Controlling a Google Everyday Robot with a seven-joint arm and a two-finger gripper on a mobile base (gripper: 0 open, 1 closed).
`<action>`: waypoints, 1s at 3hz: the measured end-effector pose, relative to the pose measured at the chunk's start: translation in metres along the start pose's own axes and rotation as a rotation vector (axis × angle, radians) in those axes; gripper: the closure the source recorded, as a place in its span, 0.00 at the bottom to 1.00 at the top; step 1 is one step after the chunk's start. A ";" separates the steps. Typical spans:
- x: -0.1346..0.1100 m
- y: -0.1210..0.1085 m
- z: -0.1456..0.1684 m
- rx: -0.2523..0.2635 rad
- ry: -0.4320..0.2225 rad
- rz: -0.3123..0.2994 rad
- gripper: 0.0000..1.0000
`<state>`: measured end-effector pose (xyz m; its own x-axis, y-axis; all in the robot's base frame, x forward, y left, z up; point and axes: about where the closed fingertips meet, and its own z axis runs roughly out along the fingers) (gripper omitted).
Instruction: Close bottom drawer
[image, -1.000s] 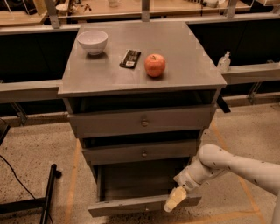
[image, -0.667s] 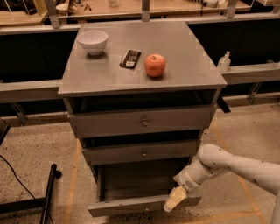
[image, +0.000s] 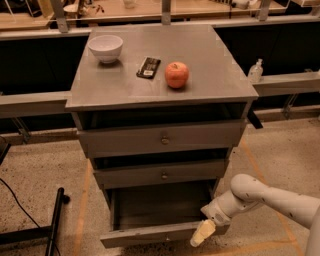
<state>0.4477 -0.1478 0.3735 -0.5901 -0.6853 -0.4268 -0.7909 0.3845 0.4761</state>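
Observation:
The grey cabinet (image: 160, 90) has three drawers. The bottom drawer (image: 150, 234) is pulled far out; its slim front panel lies near the lower edge of the view and its inside looks dark and empty. The middle drawer (image: 162, 175) and top drawer (image: 162, 140) stand slightly out. My white arm comes in from the right. My gripper (image: 202, 233), with pale yellowish fingers (image: 201, 234), is at the right end of the bottom drawer's front panel, touching or just in front of it.
On the cabinet top sit a white bowl (image: 105, 48), a dark flat packet (image: 148, 67) and a red apple (image: 176, 75). A small bottle (image: 255, 71) stands on a rail at the right. A black pole (image: 54, 220) lies on the floor at the left.

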 end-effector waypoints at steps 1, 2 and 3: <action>0.003 0.000 0.004 -0.006 -0.002 0.003 0.00; 0.006 -0.001 0.013 -0.061 0.000 -0.017 0.00; 0.019 -0.022 0.045 -0.160 -0.006 -0.055 0.00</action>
<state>0.4468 -0.1412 0.3200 -0.5481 -0.6985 -0.4601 -0.7865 0.2431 0.5678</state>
